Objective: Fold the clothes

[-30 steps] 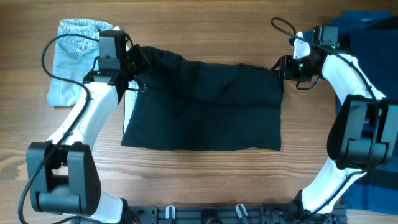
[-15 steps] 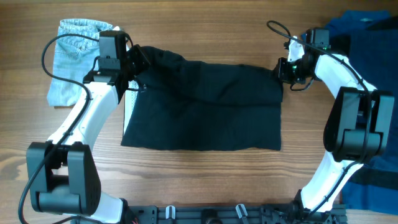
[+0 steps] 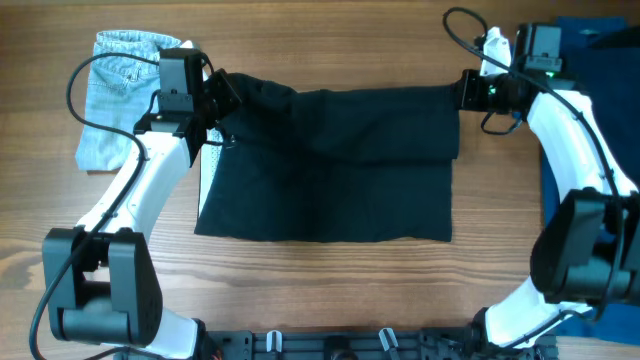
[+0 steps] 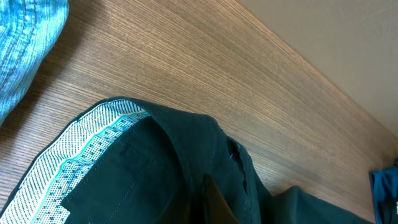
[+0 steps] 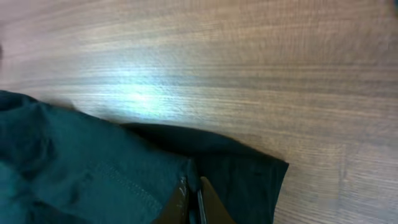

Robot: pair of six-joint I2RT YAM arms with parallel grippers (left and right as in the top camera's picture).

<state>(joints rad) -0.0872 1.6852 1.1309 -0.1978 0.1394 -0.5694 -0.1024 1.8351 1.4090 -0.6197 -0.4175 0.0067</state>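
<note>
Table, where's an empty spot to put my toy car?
Bare wooden table runs in a wide strip between the near edge of the black matte fabric garment and the arm bases, and another along the far edge beyond it. Crowded: the crumpled light-blue denim and white left arm one side, dark blue cloth and right arm the other.

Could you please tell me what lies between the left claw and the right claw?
In the overhead view, the black shorts span the stretch from left claw to right claw, each shut on a corner.
</note>
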